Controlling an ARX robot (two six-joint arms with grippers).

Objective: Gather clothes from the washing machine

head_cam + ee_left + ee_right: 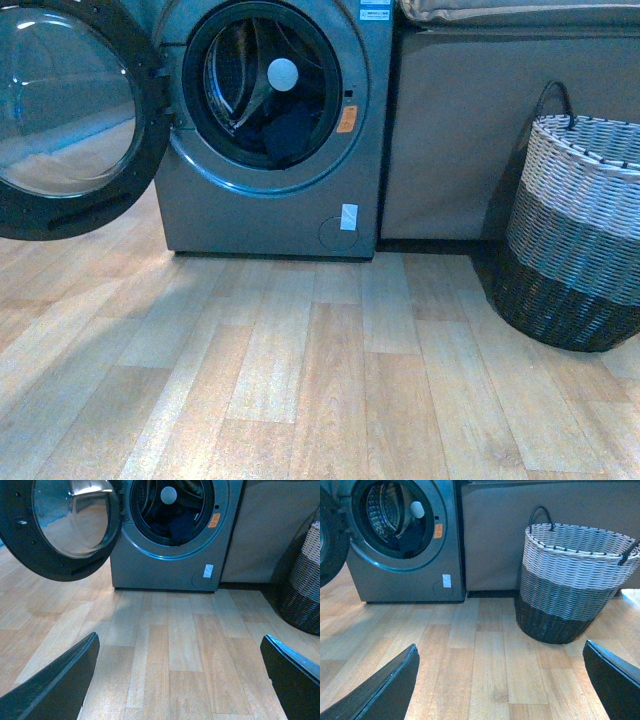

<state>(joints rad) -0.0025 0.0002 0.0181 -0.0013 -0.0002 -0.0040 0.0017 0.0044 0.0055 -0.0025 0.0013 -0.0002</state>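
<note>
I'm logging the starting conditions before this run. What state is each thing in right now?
washing machine: upright on the floor, drum mouth uncovered.
door: swung wide open.
clothes: lying low inside the drum, not yet taken.
basket: upright on the floor; inside hidden.
left gripper: open, holding nothing.
right gripper: open, holding nothing.
</note>
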